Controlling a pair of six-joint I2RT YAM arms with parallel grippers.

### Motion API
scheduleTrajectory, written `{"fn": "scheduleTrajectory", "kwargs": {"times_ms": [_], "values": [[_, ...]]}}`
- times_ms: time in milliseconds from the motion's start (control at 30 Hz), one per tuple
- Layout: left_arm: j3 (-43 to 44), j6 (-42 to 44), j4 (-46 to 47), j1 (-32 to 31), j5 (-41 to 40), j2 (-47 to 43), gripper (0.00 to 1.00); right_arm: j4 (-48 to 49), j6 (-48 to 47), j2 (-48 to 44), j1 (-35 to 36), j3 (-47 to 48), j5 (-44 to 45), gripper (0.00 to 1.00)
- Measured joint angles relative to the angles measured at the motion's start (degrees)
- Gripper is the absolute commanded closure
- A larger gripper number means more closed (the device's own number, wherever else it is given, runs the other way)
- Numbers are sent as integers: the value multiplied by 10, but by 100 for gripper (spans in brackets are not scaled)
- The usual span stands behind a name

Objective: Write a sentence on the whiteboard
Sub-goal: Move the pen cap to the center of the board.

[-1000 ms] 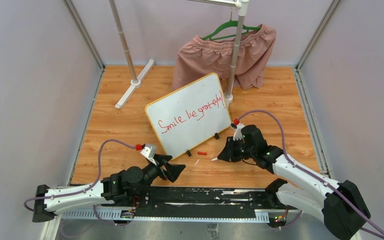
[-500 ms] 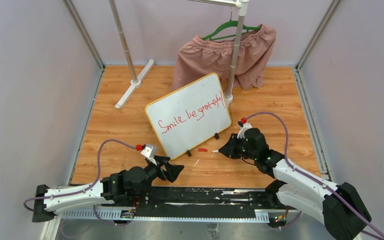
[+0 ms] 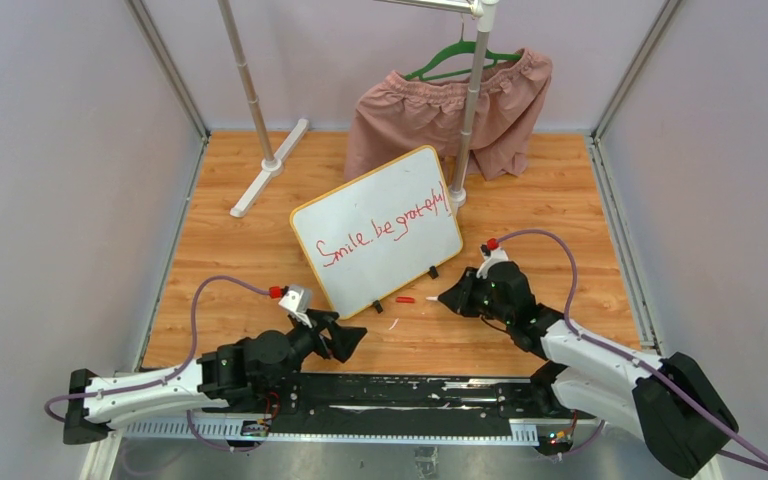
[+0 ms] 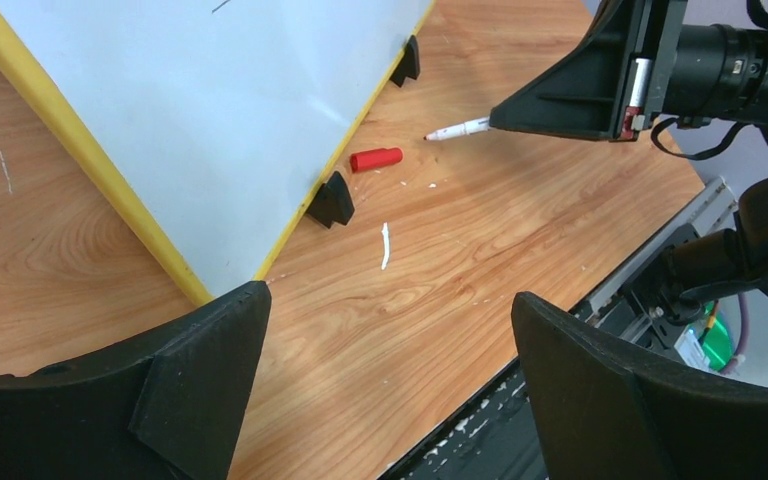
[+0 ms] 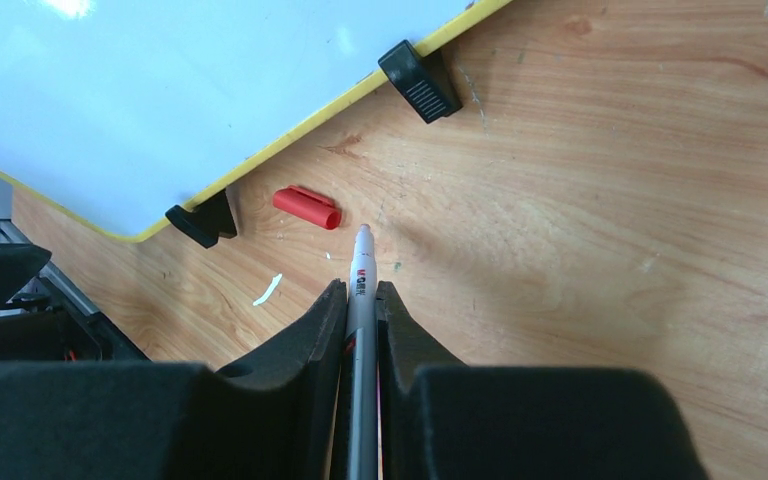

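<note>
The whiteboard (image 3: 378, 232) is a smooth, glossy white rectangle with rounded corners and a thin yellow rim, propped on two small black ribbed clip feet (image 4: 332, 200) near the middle of the table (image 3: 580, 200), its long edges running askew to the table's sides. The sentence (image 3: 385, 228), in thin red cursive, slants across its face and reads "Smile, be grateful!" The table is warm wood-grain laminate with a few pale scuffs, fenced by grey metal rails and plain pale walls (image 3: 60, 150). The right tool (image 3: 447, 299), matte black and wedge-shaped, is pinched narrow on a slim white marker (image 5: 363, 262) whose bare tip pokes out low over the wood, just beside the board's near edge. A little red cylindrical cap (image 5: 306, 207) lies on the table between that tip and the nearer clip foot, and a small white scrap (image 4: 385, 245) lies close by. The left tool (image 3: 348, 338) hovers near the front edge with its blunt black fingers (image 4: 210, 370) spread wide and nothing between them. Behind the board, soft pink gathered shorts (image 3: 450, 110) hang from a green hanger (image 3: 460, 55) on a pale metal rack (image 3: 250, 100), one pole standing just past the board's far corner
</note>
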Motion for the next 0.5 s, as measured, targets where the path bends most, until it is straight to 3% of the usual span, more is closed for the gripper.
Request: {"fn": "scheduleTrajectory", "kwargs": {"times_ms": [500], "values": [[36, -13, -65, 0, -8, -5, 3, 40, 11, 20, 0, -17, 3, 100]]}}
